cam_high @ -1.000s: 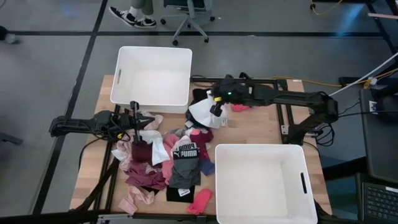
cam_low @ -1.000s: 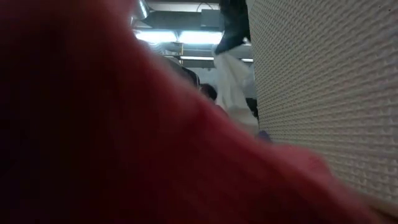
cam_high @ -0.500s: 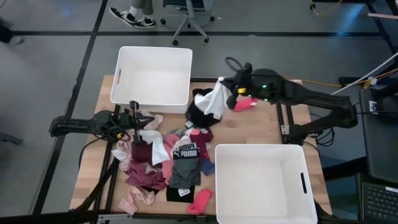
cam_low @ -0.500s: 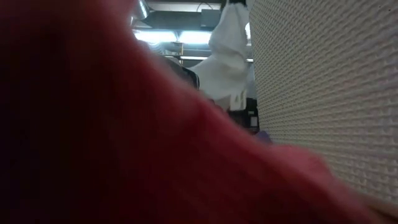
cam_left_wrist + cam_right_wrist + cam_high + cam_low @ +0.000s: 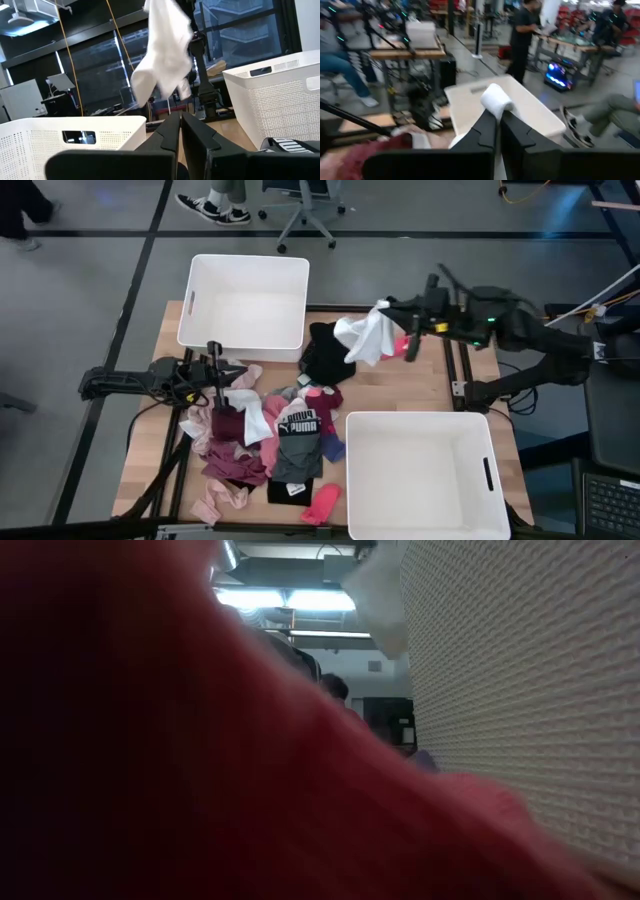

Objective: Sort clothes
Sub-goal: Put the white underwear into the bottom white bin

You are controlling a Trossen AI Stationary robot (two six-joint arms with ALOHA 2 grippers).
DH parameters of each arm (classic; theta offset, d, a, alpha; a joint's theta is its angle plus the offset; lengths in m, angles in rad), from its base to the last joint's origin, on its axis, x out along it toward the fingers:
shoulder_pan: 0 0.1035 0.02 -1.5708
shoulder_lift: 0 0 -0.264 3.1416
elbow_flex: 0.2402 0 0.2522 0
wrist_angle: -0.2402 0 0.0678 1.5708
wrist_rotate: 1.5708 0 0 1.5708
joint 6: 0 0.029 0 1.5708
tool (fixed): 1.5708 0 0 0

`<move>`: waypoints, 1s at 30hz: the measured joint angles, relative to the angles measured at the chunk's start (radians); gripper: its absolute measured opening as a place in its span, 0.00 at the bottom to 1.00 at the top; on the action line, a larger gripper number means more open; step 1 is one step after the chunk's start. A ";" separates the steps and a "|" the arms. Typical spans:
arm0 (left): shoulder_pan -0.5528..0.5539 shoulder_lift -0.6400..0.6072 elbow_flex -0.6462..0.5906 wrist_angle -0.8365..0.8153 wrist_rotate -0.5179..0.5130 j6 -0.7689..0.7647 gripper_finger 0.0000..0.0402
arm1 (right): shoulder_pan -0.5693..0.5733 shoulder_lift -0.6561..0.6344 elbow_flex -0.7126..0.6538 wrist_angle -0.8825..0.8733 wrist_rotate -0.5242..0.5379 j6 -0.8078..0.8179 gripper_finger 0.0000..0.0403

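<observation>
My right gripper point(image 5: 388, 310) is raised over the table's far right part, shut on a white garment point(image 5: 365, 338), which also shows in the left wrist view point(image 5: 162, 60) and the low view point(image 5: 380, 595). A black garment point(image 5: 322, 352) lies on the table below it, a pink one point(image 5: 404, 346) beside it. The pile of clothes point(image 5: 265, 442), with the PUMA piece point(image 5: 298, 425), lies at the near left. My left gripper point(image 5: 180, 122) is shut with nothing in it, held level at the pile's left edge point(image 5: 230, 372). My right gripper pinches a bunched fold of the white garment point(image 5: 496, 101) between its two fingers. The fingers are about level and point toward the table's left. The garment hangs below them point(image 5: 362, 345), slack and clear of the table.
A white bin point(image 5: 245, 305) stands at the far left and another white bin point(image 5: 420, 470) at the near right. Red cloth point(image 5: 150, 740) right at the low camera blocks most of that view, beside a bin wall point(image 5: 520, 690). People are in the room beyond.
My right gripper has risen and gone toward the table's right edge, tipping up to about level. It stays shut on the white garment, which has been lifted off the black garment and now hangs clear.
</observation>
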 joint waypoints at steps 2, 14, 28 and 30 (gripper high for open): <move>0.000 0.000 0.000 0.000 0.000 0.000 0.03 | 0.041 0.012 0.064 -0.048 0.009 0.001 0.03; 0.000 0.000 0.000 0.001 0.001 0.000 0.03 | 0.289 0.073 0.339 -0.259 0.128 0.134 0.03; 0.000 0.000 0.000 -0.003 0.001 0.001 0.03 | 0.559 0.111 0.423 -0.273 0.109 0.327 0.04; 0.000 0.000 0.001 -0.004 0.001 0.000 0.03 | 0.599 0.124 0.423 -0.285 0.125 0.346 0.04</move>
